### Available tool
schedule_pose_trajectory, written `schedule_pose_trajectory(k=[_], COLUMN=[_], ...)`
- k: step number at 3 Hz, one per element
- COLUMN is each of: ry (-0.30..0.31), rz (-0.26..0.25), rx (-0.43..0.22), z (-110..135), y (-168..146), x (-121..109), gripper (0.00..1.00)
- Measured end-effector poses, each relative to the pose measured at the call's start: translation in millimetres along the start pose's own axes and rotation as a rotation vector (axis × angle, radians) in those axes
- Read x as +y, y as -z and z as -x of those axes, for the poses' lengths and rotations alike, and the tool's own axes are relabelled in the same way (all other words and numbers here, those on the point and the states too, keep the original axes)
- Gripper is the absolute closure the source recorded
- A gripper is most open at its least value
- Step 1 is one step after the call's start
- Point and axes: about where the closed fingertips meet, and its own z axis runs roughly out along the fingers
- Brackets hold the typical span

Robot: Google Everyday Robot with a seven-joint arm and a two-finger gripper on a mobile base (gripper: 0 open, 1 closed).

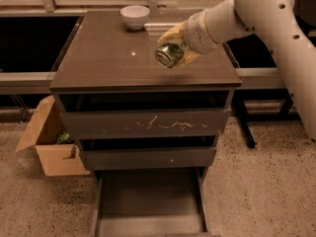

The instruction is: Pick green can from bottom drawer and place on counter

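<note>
The green can (169,54) is held tilted, its silver end facing the camera, above the right half of the counter (108,58). My gripper (177,47) with yellowish fingers is shut on the green can, at the end of the white arm coming in from the upper right. The bottom drawer (148,201) stands pulled open below the cabinet, and its flat grey floor shows nothing in it.
A white bowl (135,17) sits at the counter's back edge. The upper drawer front (143,124) bears white scratches. An open cardboard box (47,141) stands on the speckled floor left of the cabinet. A dark table leg (244,122) is at the right.
</note>
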Motion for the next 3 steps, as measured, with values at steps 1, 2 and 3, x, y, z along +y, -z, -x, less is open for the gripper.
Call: schedule_pose_trajectory(k=[1, 2, 3], ry=[-0.015, -0.051, -0.077], rz=[0.057, 0.112, 0.148], rx=[-0.005, -0.024, -0.027], z=[-18, -37, -50], y=[-21, -46, -60], x=[3, 15, 22], gripper=[1.00, 0.96, 0.65])
